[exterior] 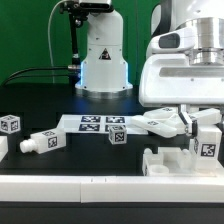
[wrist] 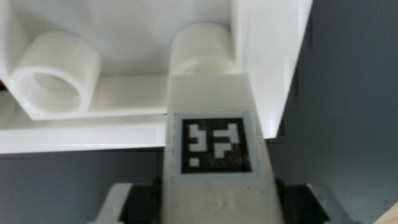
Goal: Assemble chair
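The chair is in loose white parts. In the wrist view my gripper (wrist: 215, 203) is shut on a tagged white bar (wrist: 217, 140), with a dark finger (wrist: 143, 200) on each side of it. The bar's far end reaches a round peg (wrist: 205, 50) on a white chair slab (wrist: 125, 115); a second peg (wrist: 63, 75) stands beside it. In the exterior view the gripper (exterior: 198, 124) hangs low at the exterior view's right, with the tagged bar (exterior: 207, 142) under it and a chunky white block (exterior: 165, 160) just in front. Whether bar and peg touch I cannot tell.
The marker board (exterior: 92, 123) lies mid-table. A tagged cube (exterior: 10, 125) and a tagged peg piece (exterior: 40, 142) lie at the exterior view's left, another small tagged block (exterior: 117, 136) by the board. The white domed base (exterior: 104, 60) stands behind.
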Robot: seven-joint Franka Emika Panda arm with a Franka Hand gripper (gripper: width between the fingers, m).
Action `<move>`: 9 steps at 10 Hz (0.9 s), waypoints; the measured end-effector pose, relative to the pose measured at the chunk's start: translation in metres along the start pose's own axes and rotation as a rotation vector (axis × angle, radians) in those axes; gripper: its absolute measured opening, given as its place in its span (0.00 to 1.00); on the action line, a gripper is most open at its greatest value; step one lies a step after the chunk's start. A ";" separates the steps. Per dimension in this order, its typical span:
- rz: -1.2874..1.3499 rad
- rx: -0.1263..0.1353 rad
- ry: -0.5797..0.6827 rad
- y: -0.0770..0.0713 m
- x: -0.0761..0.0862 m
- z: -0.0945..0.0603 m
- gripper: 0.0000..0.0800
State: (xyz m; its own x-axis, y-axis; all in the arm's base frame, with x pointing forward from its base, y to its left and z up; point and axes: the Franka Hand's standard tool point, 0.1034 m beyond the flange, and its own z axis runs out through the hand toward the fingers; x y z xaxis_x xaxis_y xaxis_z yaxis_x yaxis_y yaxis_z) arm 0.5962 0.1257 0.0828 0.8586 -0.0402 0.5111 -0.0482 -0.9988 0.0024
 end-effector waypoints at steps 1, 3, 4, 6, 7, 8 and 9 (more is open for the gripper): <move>0.000 0.000 0.000 0.000 0.000 0.000 0.36; 0.003 -0.002 -0.044 0.000 -0.002 0.001 0.75; 0.013 -0.004 -0.088 0.001 0.001 0.003 0.79; 0.052 -0.008 -0.243 0.004 0.008 0.004 0.81; 0.063 -0.008 -0.283 0.006 0.014 0.004 0.81; 0.074 -0.012 -0.352 0.009 0.013 0.004 0.81; 0.085 -0.013 -0.394 0.010 0.013 0.004 0.81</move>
State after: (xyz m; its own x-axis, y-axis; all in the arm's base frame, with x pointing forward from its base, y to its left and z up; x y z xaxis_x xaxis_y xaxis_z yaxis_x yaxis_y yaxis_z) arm 0.6091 0.1148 0.0866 0.9812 -0.1319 0.1410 -0.1314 -0.9912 -0.0133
